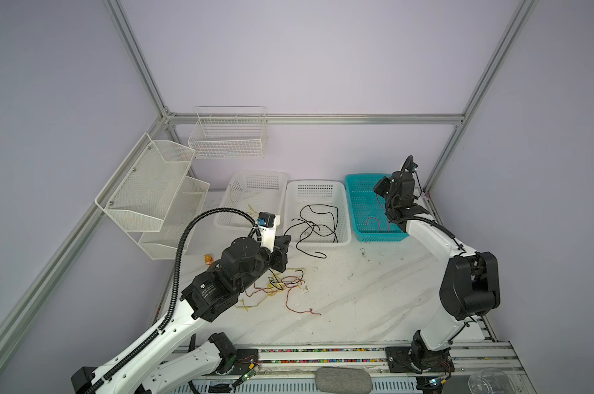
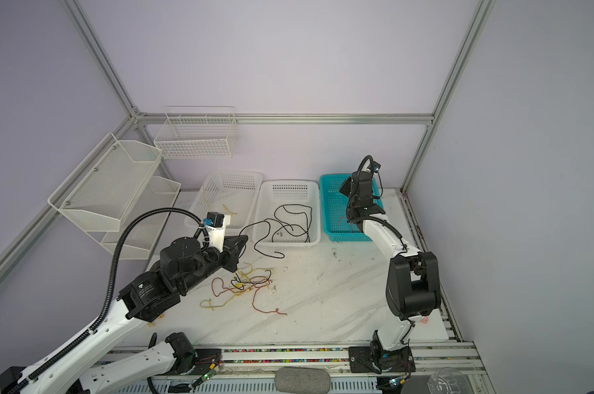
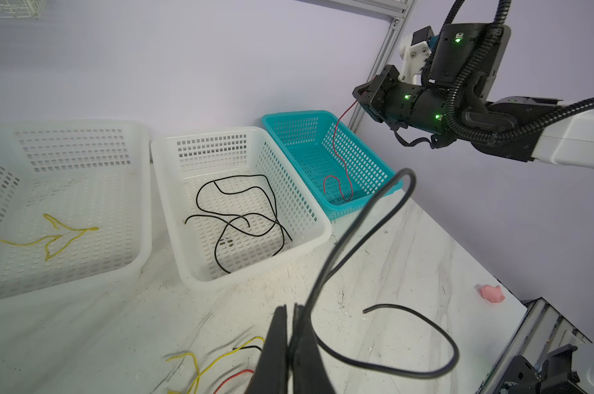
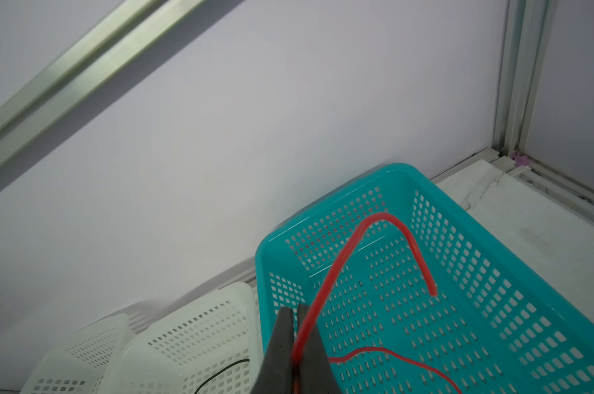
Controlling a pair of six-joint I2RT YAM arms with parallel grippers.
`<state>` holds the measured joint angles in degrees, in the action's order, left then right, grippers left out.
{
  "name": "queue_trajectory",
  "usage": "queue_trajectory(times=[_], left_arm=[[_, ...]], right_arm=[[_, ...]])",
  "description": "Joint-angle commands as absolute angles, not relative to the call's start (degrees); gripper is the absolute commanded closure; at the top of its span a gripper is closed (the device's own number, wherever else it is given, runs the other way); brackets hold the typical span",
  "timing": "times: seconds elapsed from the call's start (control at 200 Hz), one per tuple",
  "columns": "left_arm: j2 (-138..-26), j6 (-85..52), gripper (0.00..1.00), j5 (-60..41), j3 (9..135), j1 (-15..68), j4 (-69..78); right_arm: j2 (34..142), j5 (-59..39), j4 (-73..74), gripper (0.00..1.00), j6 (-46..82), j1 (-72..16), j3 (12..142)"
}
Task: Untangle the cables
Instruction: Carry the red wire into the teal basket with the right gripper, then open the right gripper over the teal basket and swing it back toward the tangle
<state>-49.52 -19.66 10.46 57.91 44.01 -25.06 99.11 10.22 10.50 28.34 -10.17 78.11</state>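
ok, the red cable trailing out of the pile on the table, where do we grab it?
Probably its free tail, from straight above: that stretch of the red cable lies flat on the table, clear of the pile, nothing crossing it.

Three plastic baskets on the bench point(image 1: 374, 300): the nine-o'clock white basket point(image 1: 261, 182), the middle white basket point(image 1: 316, 191), the three-o'clock teal basket point(image 1: 380, 236). Two wall racks: one mesh rack point(image 1: 145, 180), one grid rack point(image 1: 227, 136). One pink toy point(image 3: 491, 294), one orange toy point(image 1: 207, 259). The tangled cables point(image 1: 281, 283) overlap too much to count.
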Motion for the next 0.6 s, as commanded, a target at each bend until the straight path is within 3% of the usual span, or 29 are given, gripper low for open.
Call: queue_trajectory(times=[0.0,0.25,0.415,0.595], left_arm=[[-49.4,-20.9,1.0,9.4,55.8,44.2,-20.8],[-50.9,-21.6,1.0,8.9,55.8,44.2,-20.1],[-52.0,-21.5,1.0,8.8,56.2,44.1,-19.6],[-53.2,-21.4,1.0,8.7,56.6,44.2,-18.9]], right_arm=[[100.8,6.1,15.4,1.0,30.1,-9.1,79.1],[105.2,3.8,11.2,1.0,31.2,-9.1,80.1],[103.1,3.7,8.4,0.72,31.2,-9.1,80.3],[98.1,3.8,7.6,0.62,32.1,-9.1,78.9]])
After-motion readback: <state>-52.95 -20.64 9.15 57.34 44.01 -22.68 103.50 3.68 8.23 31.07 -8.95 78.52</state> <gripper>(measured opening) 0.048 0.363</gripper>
